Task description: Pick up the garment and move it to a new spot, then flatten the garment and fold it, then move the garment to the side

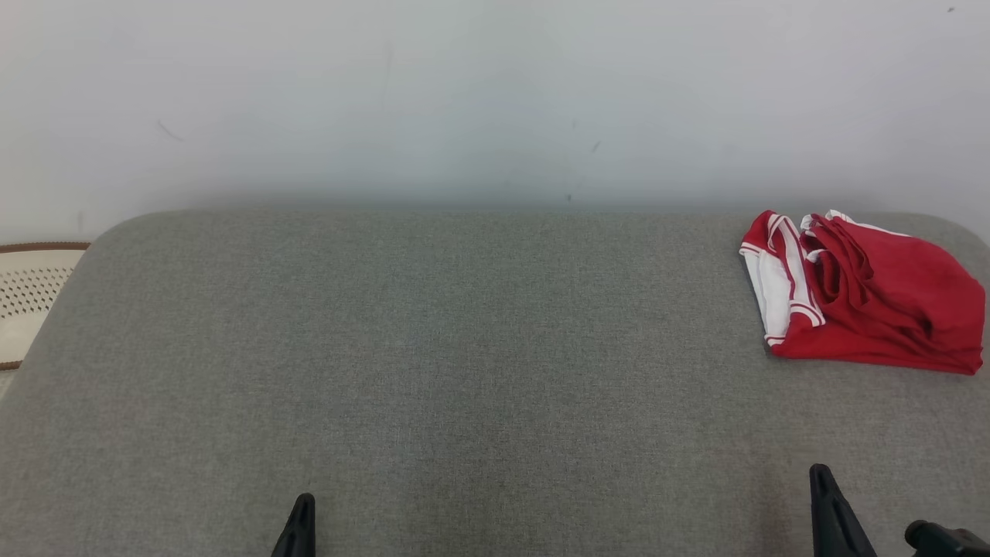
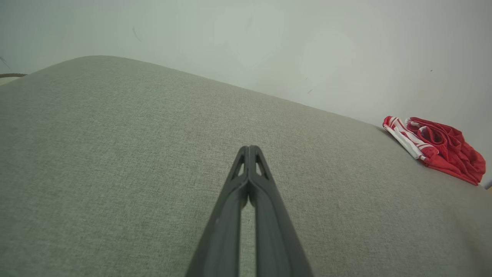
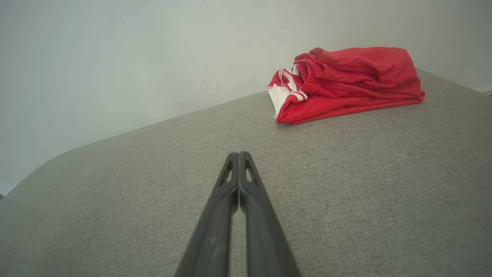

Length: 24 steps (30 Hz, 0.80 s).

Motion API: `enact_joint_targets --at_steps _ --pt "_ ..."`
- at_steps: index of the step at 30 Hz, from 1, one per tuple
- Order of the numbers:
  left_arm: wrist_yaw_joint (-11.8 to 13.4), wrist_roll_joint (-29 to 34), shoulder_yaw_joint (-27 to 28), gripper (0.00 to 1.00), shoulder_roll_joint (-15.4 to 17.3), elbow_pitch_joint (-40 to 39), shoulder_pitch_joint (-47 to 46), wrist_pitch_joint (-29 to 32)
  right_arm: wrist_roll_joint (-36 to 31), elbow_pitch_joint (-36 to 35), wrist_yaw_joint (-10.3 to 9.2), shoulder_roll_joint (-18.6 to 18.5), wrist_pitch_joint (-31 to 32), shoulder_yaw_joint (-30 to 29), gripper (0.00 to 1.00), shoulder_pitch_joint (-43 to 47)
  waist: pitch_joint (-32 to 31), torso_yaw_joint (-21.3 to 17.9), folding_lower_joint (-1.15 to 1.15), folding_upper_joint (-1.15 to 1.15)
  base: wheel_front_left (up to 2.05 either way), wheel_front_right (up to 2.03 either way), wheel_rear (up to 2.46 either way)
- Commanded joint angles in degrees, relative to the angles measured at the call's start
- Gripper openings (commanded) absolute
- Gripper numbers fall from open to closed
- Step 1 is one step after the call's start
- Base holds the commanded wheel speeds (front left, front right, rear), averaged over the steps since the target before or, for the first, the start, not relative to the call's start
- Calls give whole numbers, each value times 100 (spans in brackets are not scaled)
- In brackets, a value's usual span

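Observation:
A red garment (image 1: 874, 294) with white trim lies folded in a loose bundle at the far right of the grey fabric surface (image 1: 464, 371). The same garment (image 2: 438, 148) sits far off to the right in the left wrist view, and the garment (image 3: 346, 82) is ahead and to the right in the right wrist view. My left gripper (image 1: 302, 510) is at the lower left, shut with nothing in it, its fingertips pressed together (image 2: 250, 148). My right gripper (image 1: 821, 480) is at the lower right, below the garment and apart from it, shut on nothing (image 3: 238, 154).
A pale wall (image 1: 495, 100) rises behind the surface's rounded far edge. A cream perforated object with a brown rim (image 1: 31, 298) sits off the left edge. A dark part of the right arm (image 1: 940, 538) shows at the bottom right corner.

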Motion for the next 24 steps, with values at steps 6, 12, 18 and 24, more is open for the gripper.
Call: enact_joint_targets --at_steps 6,12,18,24 --pt "-139 -723 69 0 -21 35 -168 93 899 -14 0 -147 105 -116 0 -125 10 1 0 0 0 0 0" --pt "-255 -1286 102 0 -56 122 -225 163 1592 33 -1 -219 195 -201 0 -152 19 2 0 0 0 0 0" --pt "-362 -1808 133 0 -89 203 -265 227 2234 77 -1 -282 281 -284 0 -173 29 3 0 0 0 0 0" --pt "-462 -2298 162 0 -117 271 -314 286 2826 122 -1 -337 369 -367 0 -184 38 4 0 0 0 0 0"
